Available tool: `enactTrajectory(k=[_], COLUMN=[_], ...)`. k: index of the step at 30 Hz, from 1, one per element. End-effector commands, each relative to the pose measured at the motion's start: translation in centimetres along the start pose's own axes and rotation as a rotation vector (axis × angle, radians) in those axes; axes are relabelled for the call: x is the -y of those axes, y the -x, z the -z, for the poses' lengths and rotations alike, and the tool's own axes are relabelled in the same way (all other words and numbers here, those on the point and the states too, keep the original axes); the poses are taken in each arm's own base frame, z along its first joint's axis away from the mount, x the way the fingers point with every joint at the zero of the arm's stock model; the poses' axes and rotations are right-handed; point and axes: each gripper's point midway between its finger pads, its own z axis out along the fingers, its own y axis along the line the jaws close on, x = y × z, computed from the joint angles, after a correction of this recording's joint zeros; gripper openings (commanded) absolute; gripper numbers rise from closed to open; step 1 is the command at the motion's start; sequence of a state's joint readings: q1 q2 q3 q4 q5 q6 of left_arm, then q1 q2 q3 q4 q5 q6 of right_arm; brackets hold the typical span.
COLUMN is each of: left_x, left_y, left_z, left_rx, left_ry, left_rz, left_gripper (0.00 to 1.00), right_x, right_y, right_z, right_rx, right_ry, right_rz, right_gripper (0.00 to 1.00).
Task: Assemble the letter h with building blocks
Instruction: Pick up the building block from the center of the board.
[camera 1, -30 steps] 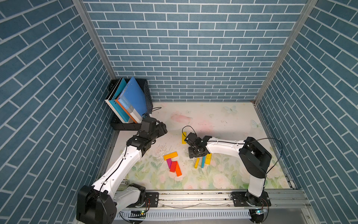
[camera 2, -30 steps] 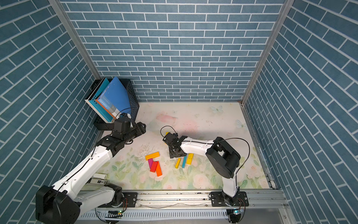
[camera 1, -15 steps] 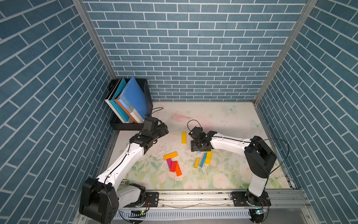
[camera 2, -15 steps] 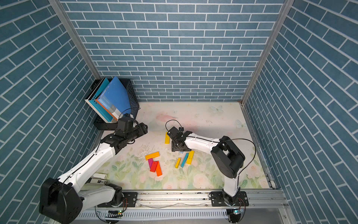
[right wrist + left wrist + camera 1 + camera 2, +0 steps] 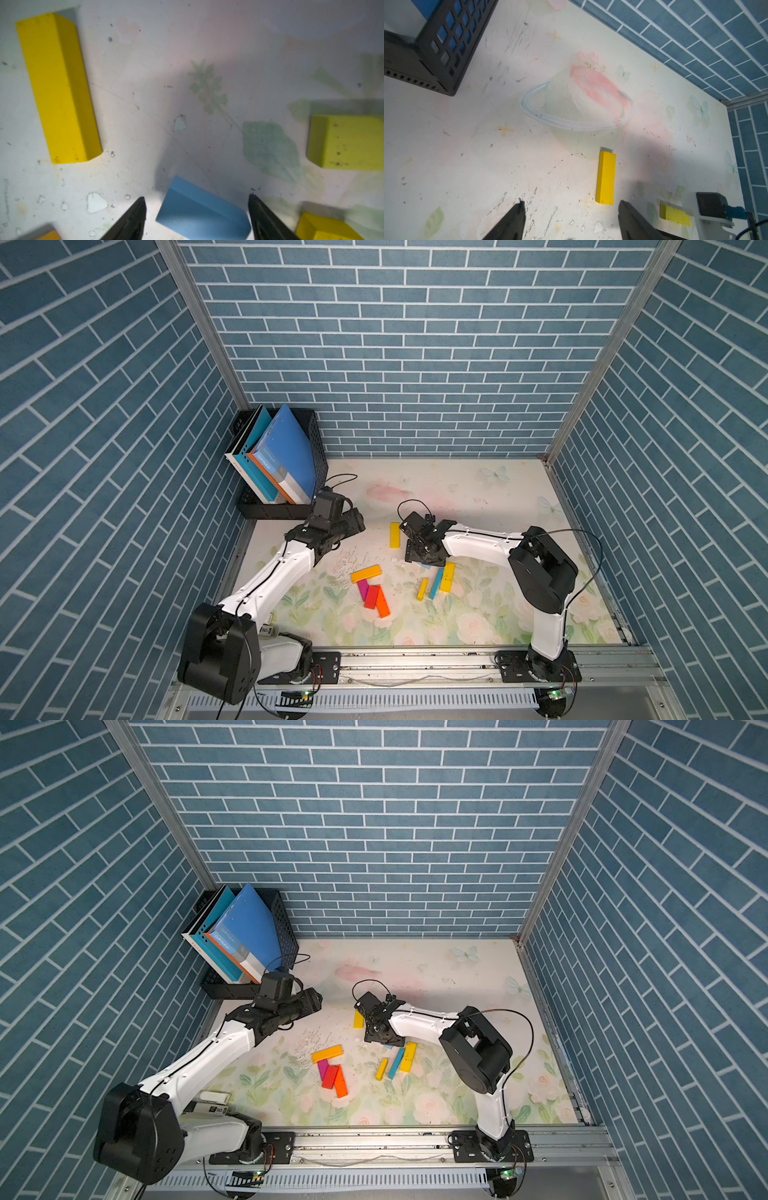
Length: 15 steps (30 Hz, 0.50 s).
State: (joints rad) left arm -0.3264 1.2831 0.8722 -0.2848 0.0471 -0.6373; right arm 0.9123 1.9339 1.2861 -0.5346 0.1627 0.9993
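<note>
Right gripper (image 5: 196, 199) is wide open and holds nothing. The blue block (image 5: 199, 212) sits between its fingers, with a gap on one side and the other finger almost at the block's edge.

Risks as we judge them:
- The block lies skewed to the fingers, so closing may pinch a corner and spin it or pop it out.
- A yellow corner (image 5: 324, 228) sits just outside one finger, so a low or off-centre close could shove it.
- Carrying blue forward could clip the yellow block (image 5: 56, 87). It lies flat ahead and off to one side, apart from everything. We take it as the h's first stroke, so a nudge would spoil the line-up.

The pale block (image 5: 349, 143) lies ahead on the opposite side, clear of the fingers.

Left gripper (image 5: 571, 205) is open too and empty, hovering over the mat (image 5: 467, 145). The yellow block lies just ahead of its fingertips, nearer one finger, not touching. The right arm (image 5: 710, 204) shows close beyond that, so we judge both arms working this spot could bump.

Farther from both hands, in a top view, the orange block (image 5: 365, 573), magenta block (image 5: 362, 589) and red block (image 5: 372, 597) lie in a loose bunch. We judge the letter barely begun.
</note>
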Motion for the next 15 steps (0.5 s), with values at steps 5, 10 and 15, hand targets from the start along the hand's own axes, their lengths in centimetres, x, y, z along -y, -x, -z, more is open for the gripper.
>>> enactTrajectory(k=[5, 10, 15], left_x=[-0.6, -0.8, -0.9], left_y=[-1.7, -2.3, -2.6], left_z=[-1.1, -1.3, -1.5], left_rx=[-0.062, -0.076, -0.088], left_ry=[-0.002, -0.001, -0.003], left_rz=[-0.035, -0.043, -0.042], left_gripper=[0.74, 0.73, 0.71], right_x=[2.4, 2.9, 2.9], right_y=[-1.7, -1.8, -2.2], right_z=[-0.6, -0.3, -0.7], right_rx=[-0.046, -0.036, -0.051], right_ry=[-0.098, -0.099, -0.099], right_rz=[-0.055, -0.057, -0.05], right_gripper=[0.76, 0.74, 0.75])
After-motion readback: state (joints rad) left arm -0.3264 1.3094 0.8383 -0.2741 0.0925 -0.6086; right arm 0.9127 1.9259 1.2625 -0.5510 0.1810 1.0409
